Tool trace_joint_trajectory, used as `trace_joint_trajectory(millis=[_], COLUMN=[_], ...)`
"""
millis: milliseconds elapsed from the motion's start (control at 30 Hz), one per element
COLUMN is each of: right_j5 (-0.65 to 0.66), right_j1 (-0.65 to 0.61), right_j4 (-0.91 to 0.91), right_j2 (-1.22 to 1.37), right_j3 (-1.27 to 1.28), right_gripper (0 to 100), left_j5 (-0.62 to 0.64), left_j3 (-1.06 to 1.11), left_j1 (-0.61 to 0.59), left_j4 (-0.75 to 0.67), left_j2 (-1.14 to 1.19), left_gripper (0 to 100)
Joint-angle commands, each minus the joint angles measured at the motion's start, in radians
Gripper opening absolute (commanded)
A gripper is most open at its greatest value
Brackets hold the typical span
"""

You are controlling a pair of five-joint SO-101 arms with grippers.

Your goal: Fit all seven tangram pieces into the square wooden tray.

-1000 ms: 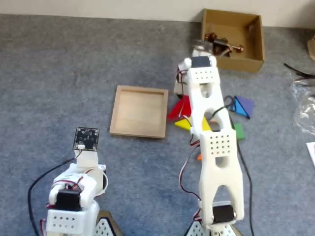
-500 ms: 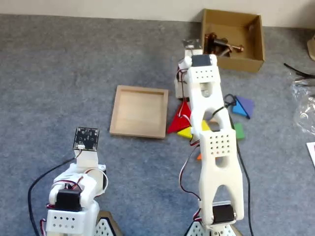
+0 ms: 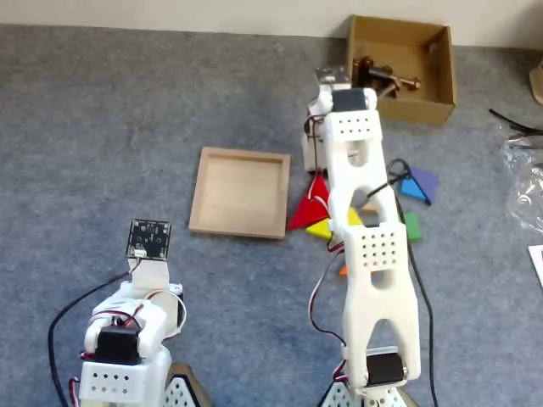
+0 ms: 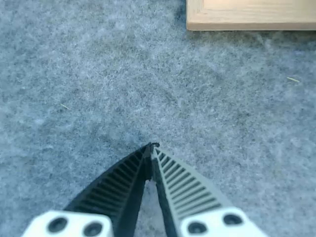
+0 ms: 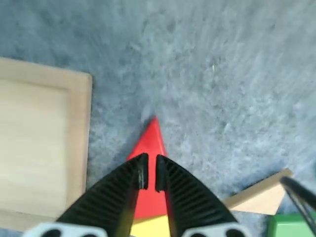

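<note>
The right gripper [image 5: 148,173] is seen with its two ribbed black jaws drawn almost together, clamping nothing, above one flat red triangular piece [image 5: 150,140]. This piece lies on the grey felt carpet [image 5: 222,64], just beside the one square pale wooden tray [image 5: 79,128], and is abutted by one yellow triangular piece [image 5: 148,228]. The left gripper [image 4: 152,148] is held closed over carpet, apart from a tray corner.

We see two arms made of white plastic shells. The right arm [image 3: 373,254] and the left arm [image 3: 127,339] both carry panels with rows of small round holes. Black motors [image 3: 383,369] sit at the joints. Black, red and white cables [image 3: 318,297] run along the sides. The left arm bears a small black circuit board [image 3: 149,239]. The jaws are ribbed, dark and grey.
</note>
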Motion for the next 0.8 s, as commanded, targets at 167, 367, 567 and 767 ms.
trace_joint_trajectory(millis=[167, 367, 567, 767], right_j5=[-0.147, -0.149, -0.147, -0.146], right_j1=[-0.038, -0.035, -0.041, -0.041], right_j4=[0.021, 0.021, 0.019, 0.012], right_j2=[-0.119, -0.246, -0.369, -0.412], right_j3=[0.120, 0.386, 0.536, 0.642], right_gripper=[2.7, 2.7, 2.7, 2.7], left_j5=[0.006, 0.006, 0.006, 0.006], left_j3=[0.019, 0.019, 0.019, 0.019], left_j1=[0.018, 0.018, 0.018, 0.018], left_j4=[-0.003, -0.003, -0.003, -0.003], left_j2=[-0.007, -0.007, -0.007, -0.007], left_gripper=[1, 1, 1, 1])
